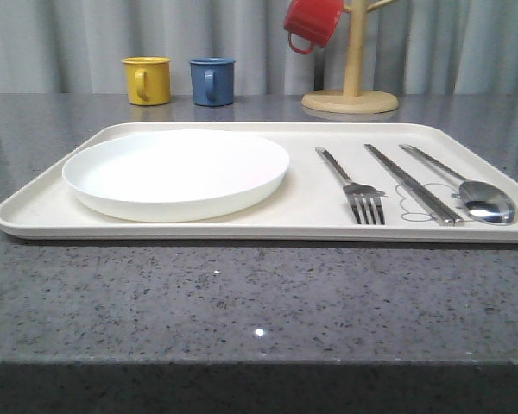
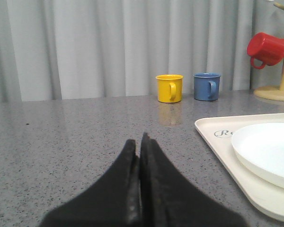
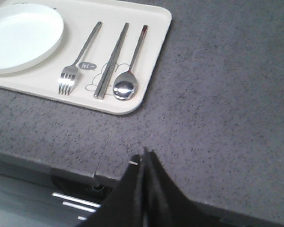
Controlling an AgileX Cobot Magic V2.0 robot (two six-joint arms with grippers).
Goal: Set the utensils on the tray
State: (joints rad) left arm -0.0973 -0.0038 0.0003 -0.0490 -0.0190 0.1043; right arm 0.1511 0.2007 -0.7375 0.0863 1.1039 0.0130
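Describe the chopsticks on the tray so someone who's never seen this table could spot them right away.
Find the big cream tray on the grey counter, with a round white plate on its left half. On the right half lie three silver pieces side by side; the chopsticks are the middle one, between the fork and the spoon. They are a straight flat pair with no tines and no bowl.
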